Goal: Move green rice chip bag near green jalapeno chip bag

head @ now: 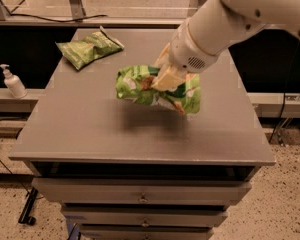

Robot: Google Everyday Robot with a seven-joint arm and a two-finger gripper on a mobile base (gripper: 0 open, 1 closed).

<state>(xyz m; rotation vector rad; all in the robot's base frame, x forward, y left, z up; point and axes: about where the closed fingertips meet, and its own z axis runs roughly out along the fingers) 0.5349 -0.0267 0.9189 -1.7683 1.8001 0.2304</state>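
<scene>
The green rice chip bag (140, 86), bright light green and puffy, hangs a little above the grey table (90, 134), with its shadow below it. My gripper (164, 78) is shut on the bag's middle, coming in from the upper right on the white arm. The green jalapeno chip bag (89, 49), smaller and duller olive green, lies flat at the table's far left corner, well apart from the held bag.
A white pump bottle (12, 82) stands on a ledge left of the table. Drawers (140, 199) sit under the table's front edge. A dark ledge and window frame run behind the table.
</scene>
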